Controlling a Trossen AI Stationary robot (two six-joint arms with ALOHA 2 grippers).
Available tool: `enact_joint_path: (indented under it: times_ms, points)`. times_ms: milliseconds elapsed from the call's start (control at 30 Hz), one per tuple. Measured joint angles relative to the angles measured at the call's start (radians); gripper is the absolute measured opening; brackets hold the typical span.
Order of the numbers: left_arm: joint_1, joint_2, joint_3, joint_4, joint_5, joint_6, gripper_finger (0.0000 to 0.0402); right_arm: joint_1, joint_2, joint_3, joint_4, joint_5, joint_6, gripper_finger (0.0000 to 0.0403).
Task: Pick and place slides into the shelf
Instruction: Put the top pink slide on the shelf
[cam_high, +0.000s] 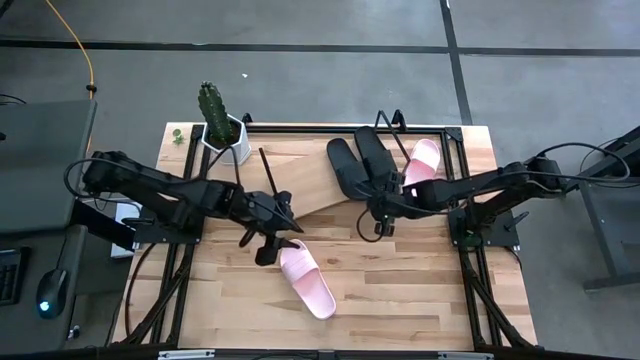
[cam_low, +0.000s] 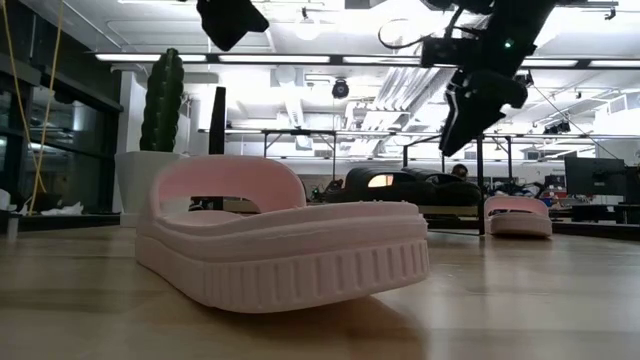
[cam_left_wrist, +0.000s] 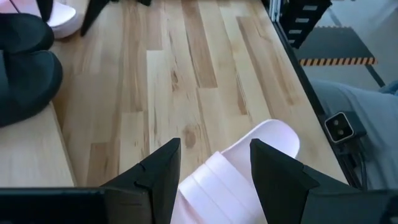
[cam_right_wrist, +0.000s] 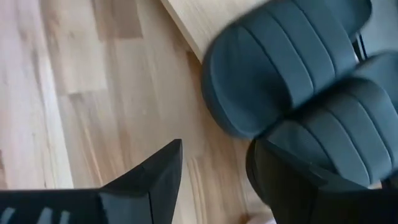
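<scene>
While the left gripper (cam_left_wrist: 211, 177) hangs spread and empty over the pink slide (cam_high: 306, 279) on the table (cam_high: 400, 300), nothing is gripped yet. If it drops off-centre, one finger could shove the slide away. The right gripper (cam_high: 378, 226), also spread and empty, waits by the black slides (cam_high: 358, 160) on the shelf (cam_high: 305, 175).

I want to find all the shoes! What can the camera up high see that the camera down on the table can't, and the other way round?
Only the high view shows the whole shelf from above, the left tool open over the near pink slide, and both arms reaching in.

Only the low view shows the room's ceiling lights and the pink slide's ridged sole edge up close.

Both show the cactus, the two black slides, the far pink slide and the right tool.
</scene>
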Motion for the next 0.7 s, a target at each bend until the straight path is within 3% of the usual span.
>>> enact_joint_path:
  times_ms: [700]
  points:
    - [-0.01,0.01,0.0,-0.015,-0.002,0.035,0.0177,0.041,0.0,0.0,-0.301,0.113,0.229,0.0193]
